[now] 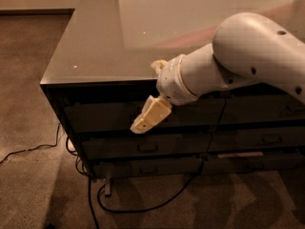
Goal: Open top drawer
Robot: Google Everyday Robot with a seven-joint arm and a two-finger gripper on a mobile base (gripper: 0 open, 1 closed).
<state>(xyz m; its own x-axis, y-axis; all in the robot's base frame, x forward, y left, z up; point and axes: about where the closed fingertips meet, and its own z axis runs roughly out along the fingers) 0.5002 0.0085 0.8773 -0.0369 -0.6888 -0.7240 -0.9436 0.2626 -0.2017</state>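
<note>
Camera view: at frame centre, the gripper [139, 125] pointed down-left over the shut top drawer [95, 116]; it was open.

Black cables [157, 205] on brown carpet [28, 80], glossy countertop [105, 42].

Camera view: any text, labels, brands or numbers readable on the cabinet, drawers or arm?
None: no text shows on the dark grey flat-fronted top drawer, the glossy grey cabinet top, the white robot arm or the cream gripper, which hangs before that drawer's front.
</note>
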